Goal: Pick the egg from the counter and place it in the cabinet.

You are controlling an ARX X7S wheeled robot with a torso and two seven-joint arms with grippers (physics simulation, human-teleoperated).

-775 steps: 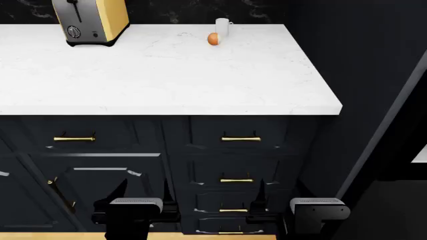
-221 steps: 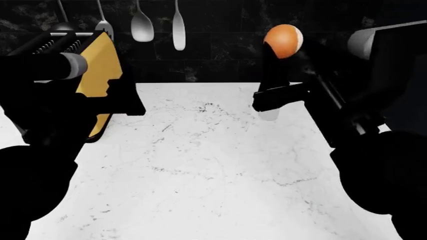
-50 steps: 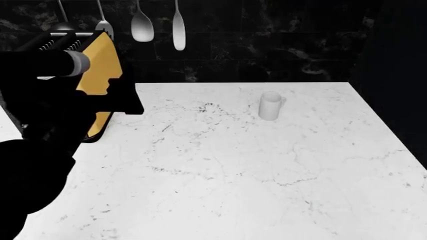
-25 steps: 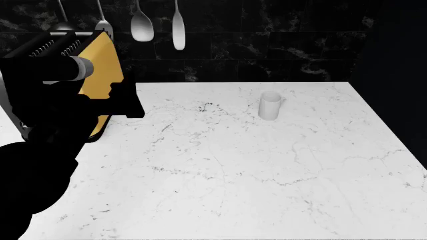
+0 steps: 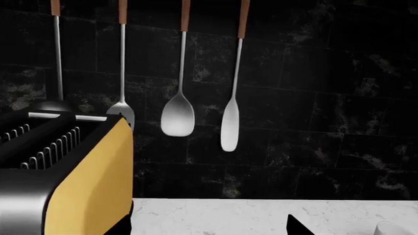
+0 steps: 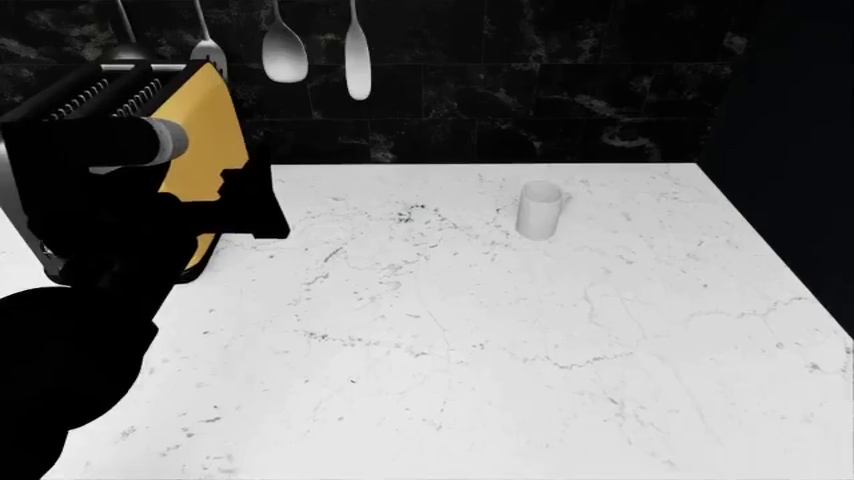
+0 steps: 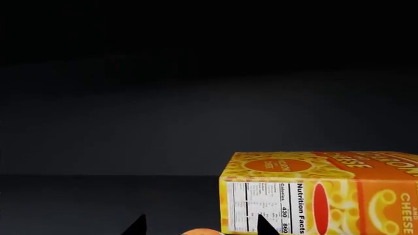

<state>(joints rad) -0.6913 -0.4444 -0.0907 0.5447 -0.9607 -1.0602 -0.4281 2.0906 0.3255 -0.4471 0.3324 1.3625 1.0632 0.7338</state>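
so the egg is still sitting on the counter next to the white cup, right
Not right. The counter in the head view holds only the white cup and the toaster, with no egg beside the cup. The right wrist view shows the egg at the right tool, inside a dark space beside a macaroni box.

egg (image 7: 205, 231) cut by frame edge, right hand (image 7: 199, 226) grip perhaps closed, unclear
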